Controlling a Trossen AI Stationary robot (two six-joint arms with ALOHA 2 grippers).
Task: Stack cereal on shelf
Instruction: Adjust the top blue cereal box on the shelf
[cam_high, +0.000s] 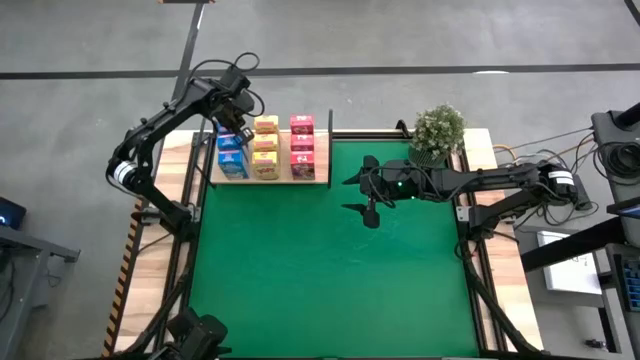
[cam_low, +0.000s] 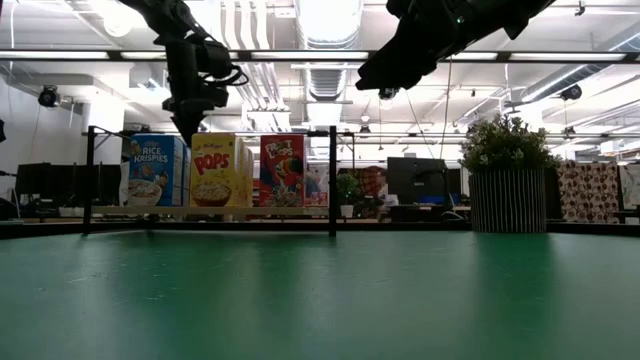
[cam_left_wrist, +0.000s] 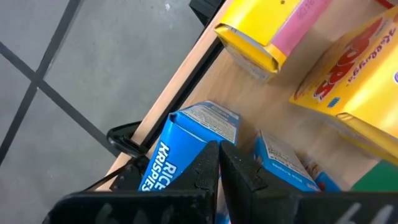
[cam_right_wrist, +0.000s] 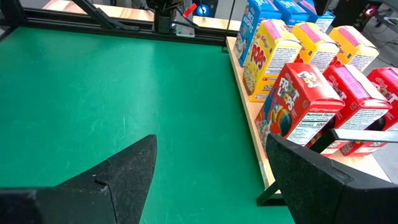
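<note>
All 9 cereal boxes (cam_high: 265, 146) look lined up on the shelf (cam_high: 322, 168) at the worktop's far left corner. My left gripper (cam_high: 229, 128) hovers pinched shut, empty, over the blue row; I'd lift straight up to avoid tipping them. Right gripper (cam_high: 362, 196) waits wide open, empty, mid-mat.

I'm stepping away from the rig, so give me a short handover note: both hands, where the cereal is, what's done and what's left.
Left hand: shut, empty, above the blue boxes at the shelf's far-left corner.
Right hand: open, empty, over the green mat, beside the shelf's right end.
Cereal: blue, yellow boxes and pink boxes stand in three rows on the shelf.
Done: stacking looks complete; no box shows on the mat.
Left: probably only drawing both arms back.
</note>
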